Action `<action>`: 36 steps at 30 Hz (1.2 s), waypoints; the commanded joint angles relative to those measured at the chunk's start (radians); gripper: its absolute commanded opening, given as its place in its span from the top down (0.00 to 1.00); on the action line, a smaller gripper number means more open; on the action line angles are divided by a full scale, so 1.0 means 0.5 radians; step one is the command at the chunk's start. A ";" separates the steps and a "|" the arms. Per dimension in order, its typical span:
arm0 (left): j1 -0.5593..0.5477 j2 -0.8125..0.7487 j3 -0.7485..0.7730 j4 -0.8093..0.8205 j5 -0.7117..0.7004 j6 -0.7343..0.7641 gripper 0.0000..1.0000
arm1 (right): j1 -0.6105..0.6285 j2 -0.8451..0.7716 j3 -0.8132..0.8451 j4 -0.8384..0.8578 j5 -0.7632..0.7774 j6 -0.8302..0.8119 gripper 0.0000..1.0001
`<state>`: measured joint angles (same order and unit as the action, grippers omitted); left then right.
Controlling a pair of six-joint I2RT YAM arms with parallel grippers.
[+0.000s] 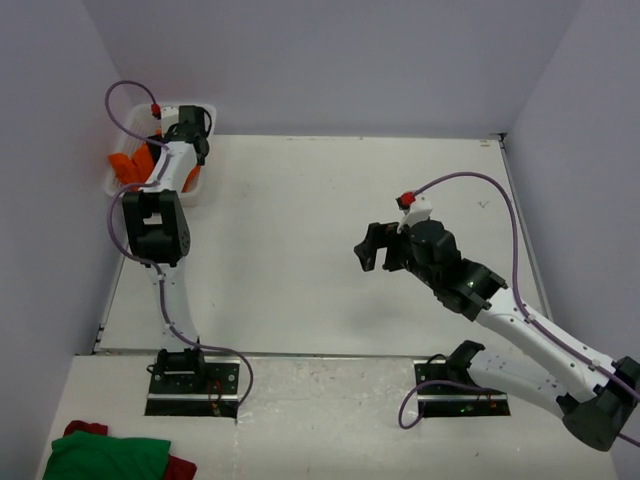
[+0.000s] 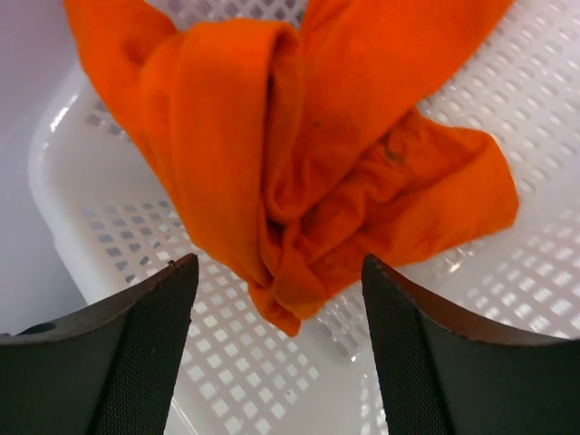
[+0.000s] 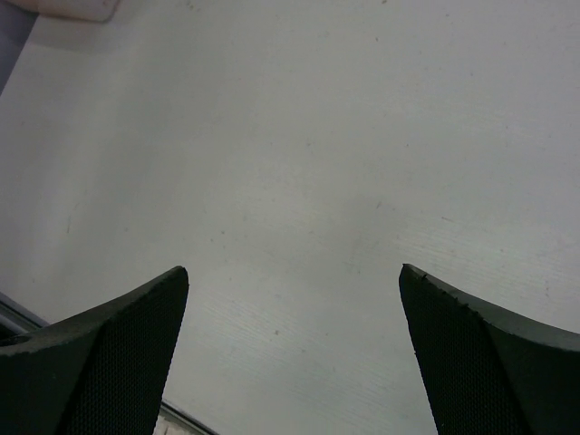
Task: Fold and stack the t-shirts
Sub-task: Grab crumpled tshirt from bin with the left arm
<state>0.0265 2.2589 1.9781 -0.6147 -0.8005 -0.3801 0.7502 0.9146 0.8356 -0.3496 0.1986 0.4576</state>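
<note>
The crumpled bright orange fabric t-shirt [image 2: 308, 163] lies bunched in the white perforated plastic basket [image 2: 507, 272] at the far left corner of the white table [image 3: 299, 136]. The left gripper [image 2: 276, 260] hangs just above the shirt, jaws apart, with fabric between them but not clamped. The right gripper [image 3: 294, 269] hovers over bare table, jaws wide, holding nothing. Only the top view shows a green cloth [image 1: 105, 455] lying on a red cloth [image 1: 85, 429] at the near left.
</note>
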 commanded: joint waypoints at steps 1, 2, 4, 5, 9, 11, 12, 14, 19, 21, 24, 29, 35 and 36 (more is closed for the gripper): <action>0.118 -0.014 0.103 0.036 -0.087 0.082 0.27 | 0.015 -0.004 -0.076 0.070 0.005 0.042 0.01; 0.140 -0.014 0.100 0.039 -0.047 0.076 0.27 | 0.015 -0.004 -0.079 0.064 0.008 0.042 0.01; 0.180 0.017 0.103 0.045 -0.019 0.079 0.27 | 0.015 -0.013 -0.076 0.046 0.029 0.039 0.01; 0.186 0.029 0.106 0.054 -0.013 0.091 0.27 | 0.012 -0.022 -0.070 0.028 0.032 0.039 0.01; 0.220 0.145 0.152 0.070 0.024 0.107 0.28 | 0.015 -0.120 -0.067 -0.006 0.051 0.027 0.01; 0.226 0.173 0.170 0.112 0.085 0.128 0.30 | 0.015 -0.197 -0.082 -0.019 0.060 0.027 0.01; 0.226 0.194 0.167 0.134 0.104 0.143 0.31 | 0.015 -0.215 -0.088 -0.016 0.063 0.027 0.01; 0.226 0.210 0.167 0.174 0.159 0.144 0.42 | 0.015 -0.246 -0.128 0.009 0.072 0.033 0.01; 0.223 0.103 0.026 0.336 0.285 0.150 0.80 | 0.015 -0.139 -0.183 0.033 0.069 0.070 0.01; 0.220 -0.016 -0.038 0.410 0.364 0.180 0.94 | 0.018 -0.059 -0.195 0.064 0.066 0.091 0.01; 0.193 -0.215 -0.139 0.545 0.453 0.247 1.00 | 0.021 0.024 -0.220 0.125 0.042 0.106 0.02; 0.045 -0.636 -0.354 0.882 0.552 0.413 1.00 | 0.040 0.128 -0.242 0.196 0.035 0.110 0.02; -0.191 -1.112 -0.324 0.987 0.772 0.616 1.00 | 0.067 0.223 -0.248 0.209 0.063 0.146 0.02; -0.224 -1.231 -0.327 0.993 0.836 0.653 1.00 | 0.070 0.229 -0.245 0.199 0.127 0.152 0.02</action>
<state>-0.0418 1.7947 1.7813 -0.2314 -0.4782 -0.1410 0.7738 1.0149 0.7120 -0.2825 0.2199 0.5076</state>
